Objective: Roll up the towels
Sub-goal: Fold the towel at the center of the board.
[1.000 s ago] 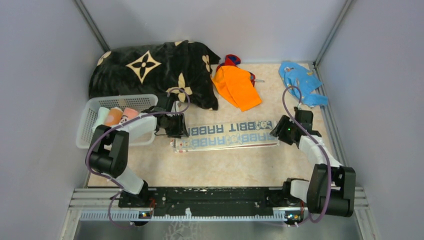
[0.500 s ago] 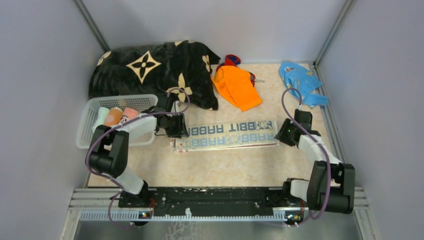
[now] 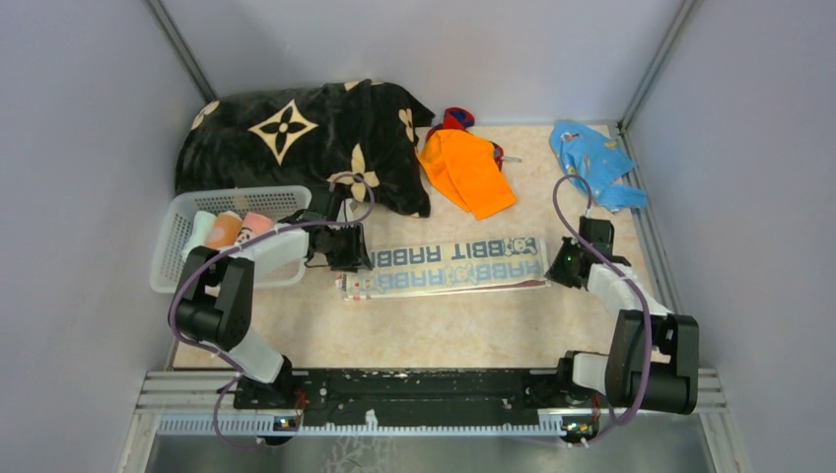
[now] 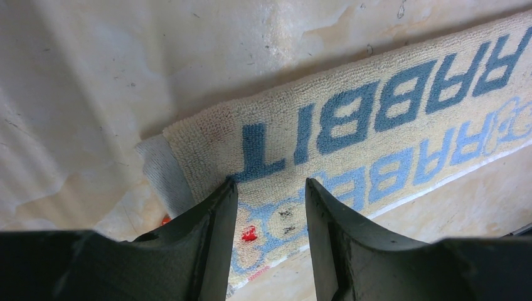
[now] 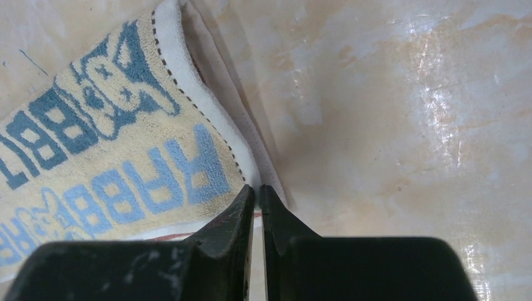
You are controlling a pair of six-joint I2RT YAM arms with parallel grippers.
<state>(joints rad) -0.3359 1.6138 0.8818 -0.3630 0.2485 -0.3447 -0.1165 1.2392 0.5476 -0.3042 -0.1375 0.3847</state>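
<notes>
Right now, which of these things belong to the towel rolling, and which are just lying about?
Part of the job:
- RABBIT towel, laid out flat
- left gripper and right gripper, at its two ends
- orange towel
- red-and-blue cloth
- blue cloth, probably
- rolled towels in the white basket

Just lying about:
- black flowered blanket

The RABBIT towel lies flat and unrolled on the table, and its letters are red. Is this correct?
Not quite. The letters are blue, not red, as the left wrist view shows. The RABBIT towel does lie flat and unrolled on the table.
</notes>
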